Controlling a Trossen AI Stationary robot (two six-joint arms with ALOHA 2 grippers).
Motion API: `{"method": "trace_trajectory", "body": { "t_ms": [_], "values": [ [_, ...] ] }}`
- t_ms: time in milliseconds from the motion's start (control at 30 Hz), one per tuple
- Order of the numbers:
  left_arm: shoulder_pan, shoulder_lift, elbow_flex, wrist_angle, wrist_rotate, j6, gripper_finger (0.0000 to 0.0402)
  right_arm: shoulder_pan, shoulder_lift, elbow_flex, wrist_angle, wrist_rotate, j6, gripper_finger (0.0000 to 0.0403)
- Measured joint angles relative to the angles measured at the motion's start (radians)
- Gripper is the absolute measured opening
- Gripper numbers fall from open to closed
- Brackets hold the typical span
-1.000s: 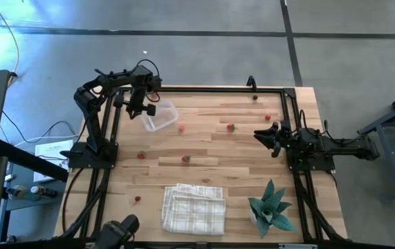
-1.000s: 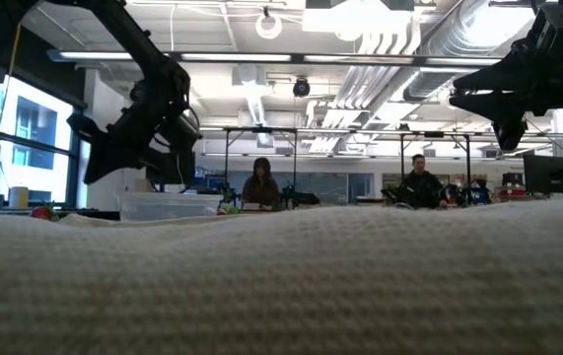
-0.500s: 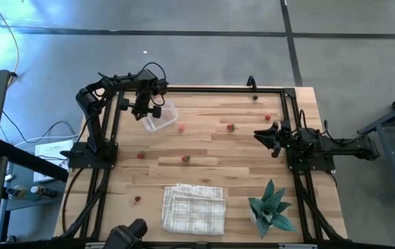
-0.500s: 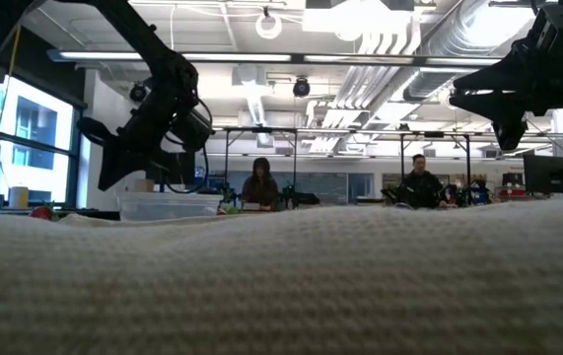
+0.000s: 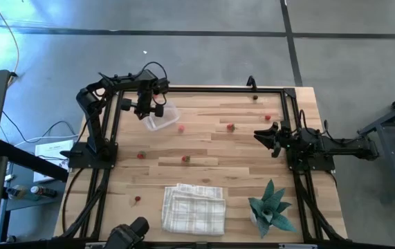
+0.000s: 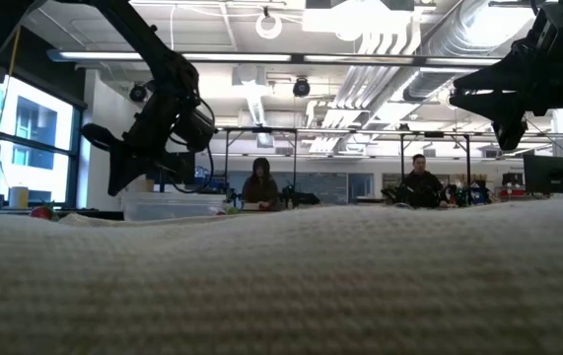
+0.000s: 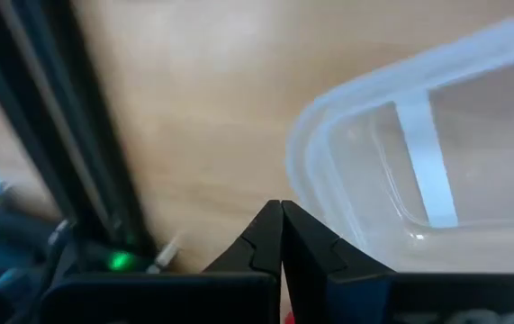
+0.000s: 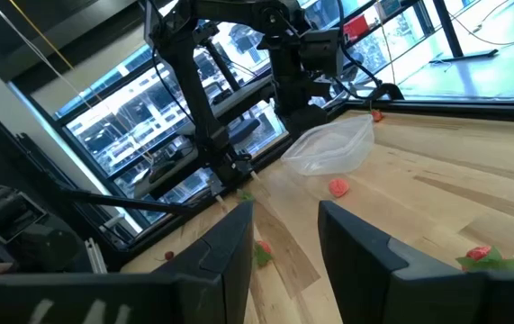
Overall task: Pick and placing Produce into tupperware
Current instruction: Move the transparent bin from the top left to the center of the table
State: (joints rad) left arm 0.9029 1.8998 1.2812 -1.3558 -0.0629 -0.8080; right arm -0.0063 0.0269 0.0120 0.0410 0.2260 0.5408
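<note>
Folded cloth (image 5: 194, 208), fake plant (image 5: 271, 208) on table (image 5: 239, 155).

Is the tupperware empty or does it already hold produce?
Empty, as far as shown: the left wrist view sees only bare wood through the tupperware; its far end is out of view. The left gripper hovers beside it, fingers shut.

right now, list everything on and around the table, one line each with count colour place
tupperware: one, clear, far left part of the table, looks empty
produce: about seven seen from above, small, mostly red, scattered loose on the wood, none seen in the tupperware
folded cloth: one, white checked, near edge, centre
plant: one, green spiky leaves, near right corner
table: one, light wood with a black frame
people: two, seated in the room behind
left gripper: shut, over the tupperware's edge
right gripper: open, empty, waiting at the right edge
</note>
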Motion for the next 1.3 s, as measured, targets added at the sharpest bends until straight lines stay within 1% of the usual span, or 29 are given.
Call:
{"method": "trace_trajectory", "body": {
  "t_ms": [367,833,1100,1300],
  "values": [
    [0.000,0.002,-0.001,0.214,0.037,0.056,0.0000,0.000,0.000,0.000,0.000,0.000,0.000,0.0117],
    [-0.005,0.002,0.000,0.488,0.235,0.106,0.0000,0.000,0.000,0.000,0.000,0.000,0.001,0.0117],
    [-0.064,0.002,0.000,0.638,0.253,0.123,0.0000,0.000,0.000,0.000,0.000,0.000,0.001,0.0117],
    [-0.099,0.002,0.000,0.686,0.248,0.122,0.0000,0.000,0.000,0.000,0.000,0.000,0.001,0.0117]
  ]
}}
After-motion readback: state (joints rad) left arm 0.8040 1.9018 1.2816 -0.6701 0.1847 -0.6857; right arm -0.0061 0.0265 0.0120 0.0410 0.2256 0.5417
